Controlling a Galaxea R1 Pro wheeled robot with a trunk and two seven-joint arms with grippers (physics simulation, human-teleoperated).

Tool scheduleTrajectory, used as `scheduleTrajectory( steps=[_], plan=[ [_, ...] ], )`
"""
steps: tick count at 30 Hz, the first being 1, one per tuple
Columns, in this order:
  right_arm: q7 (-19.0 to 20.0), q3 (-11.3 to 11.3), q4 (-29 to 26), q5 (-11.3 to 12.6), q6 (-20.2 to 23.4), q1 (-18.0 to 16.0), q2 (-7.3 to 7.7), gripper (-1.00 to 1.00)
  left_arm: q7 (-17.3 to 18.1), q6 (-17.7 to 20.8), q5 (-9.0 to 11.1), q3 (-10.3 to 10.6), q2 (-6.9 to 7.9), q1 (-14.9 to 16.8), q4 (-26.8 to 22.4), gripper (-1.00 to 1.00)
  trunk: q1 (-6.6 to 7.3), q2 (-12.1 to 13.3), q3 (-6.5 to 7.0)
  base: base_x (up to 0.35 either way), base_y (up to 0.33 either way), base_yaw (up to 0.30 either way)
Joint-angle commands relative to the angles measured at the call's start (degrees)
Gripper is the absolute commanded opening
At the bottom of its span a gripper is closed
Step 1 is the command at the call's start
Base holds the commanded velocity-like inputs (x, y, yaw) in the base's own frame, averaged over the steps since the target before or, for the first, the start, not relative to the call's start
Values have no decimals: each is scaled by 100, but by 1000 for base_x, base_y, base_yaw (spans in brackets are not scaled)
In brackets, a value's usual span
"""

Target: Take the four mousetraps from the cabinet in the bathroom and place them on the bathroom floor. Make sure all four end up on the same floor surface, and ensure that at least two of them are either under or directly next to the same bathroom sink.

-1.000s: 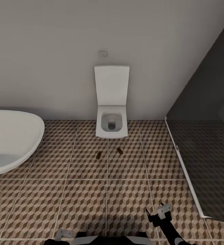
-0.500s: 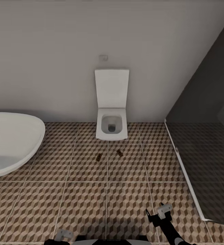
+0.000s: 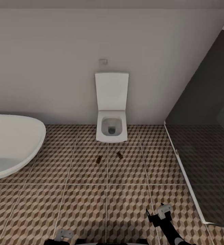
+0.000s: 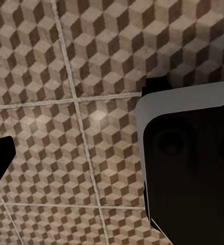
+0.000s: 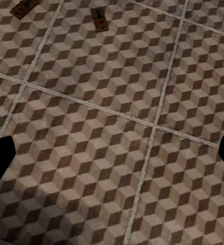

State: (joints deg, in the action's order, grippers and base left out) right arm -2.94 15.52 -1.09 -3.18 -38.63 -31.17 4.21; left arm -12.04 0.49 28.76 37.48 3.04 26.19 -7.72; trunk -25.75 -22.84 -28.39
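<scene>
Lying on the floor (image 3: 91,204) before the toilet (image 3: 111,131) are two mousetraps (image 3: 99,159), none by a sink; right tool (image 5: 112,153) wide and empty, left tool's state indeterminate.

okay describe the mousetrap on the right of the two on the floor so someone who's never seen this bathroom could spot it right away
Find the white toilet against the back wall. On the cube-patterned floor just in front of its bowl lie two small brown mousetraps, apart from each other. The one you want is the one nearer the dark glass shower screen; the other trap lies toward the bathtub.
</scene>
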Motion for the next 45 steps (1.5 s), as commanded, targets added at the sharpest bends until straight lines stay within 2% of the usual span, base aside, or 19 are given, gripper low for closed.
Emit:
scheduleTrajectory(
  steps=[1,45],
  plan=[
    [-31,13,4,-33,-13,-3,1,100,-27,5,45,49,3,1,-10,100,-3,-8,2,0,0,0],
    [-31,13,4,-33,-13,6,1,100,-27,4,45,49,3,1,-10,100,-3,-8,401,0,0,0]
  ],
)
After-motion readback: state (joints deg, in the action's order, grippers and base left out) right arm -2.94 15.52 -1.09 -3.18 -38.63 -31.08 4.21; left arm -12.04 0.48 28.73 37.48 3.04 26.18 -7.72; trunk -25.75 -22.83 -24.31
